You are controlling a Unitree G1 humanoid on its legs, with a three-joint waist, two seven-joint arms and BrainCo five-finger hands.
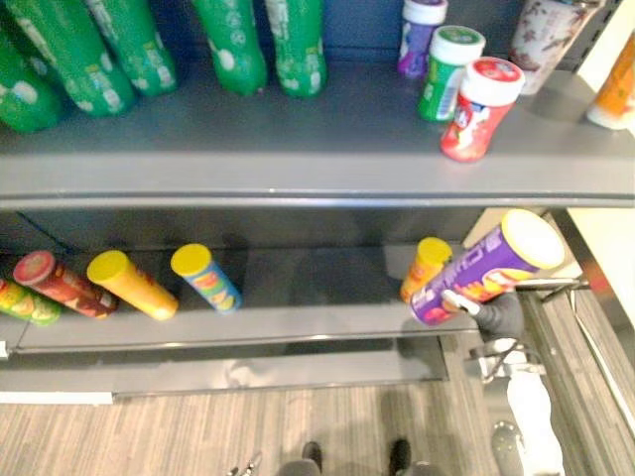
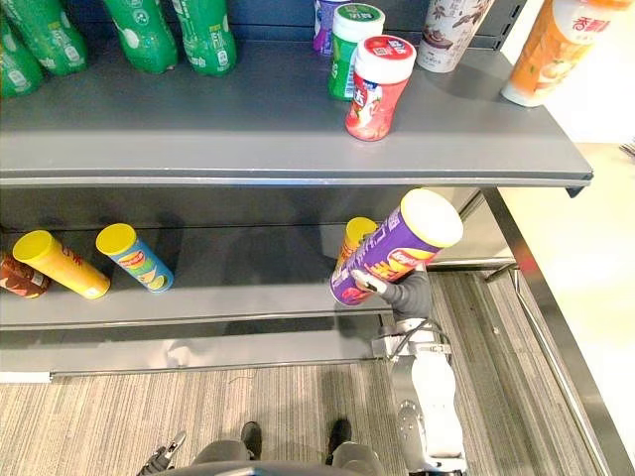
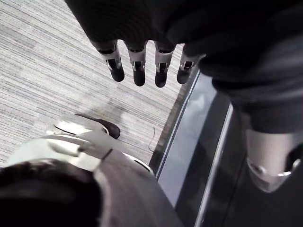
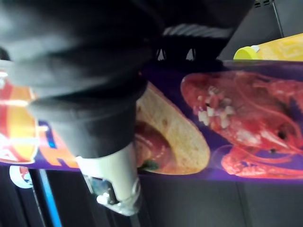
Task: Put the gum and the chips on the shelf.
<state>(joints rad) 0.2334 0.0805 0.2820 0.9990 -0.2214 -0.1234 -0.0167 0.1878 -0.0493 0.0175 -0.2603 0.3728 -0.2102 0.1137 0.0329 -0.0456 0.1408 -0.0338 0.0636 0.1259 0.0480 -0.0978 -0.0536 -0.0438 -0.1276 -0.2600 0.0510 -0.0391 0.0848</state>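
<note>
While three gum tubs stand shelved, right hand fingers clasp one can, left hand relaxed.

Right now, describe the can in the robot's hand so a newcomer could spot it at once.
On the grey shelf unit, go to the lower shelf and its right end. There the right hand holds a chips can tilted in the air. It alone is purple with a pale lid; the orange can right behind it has a yellow lid.
</note>
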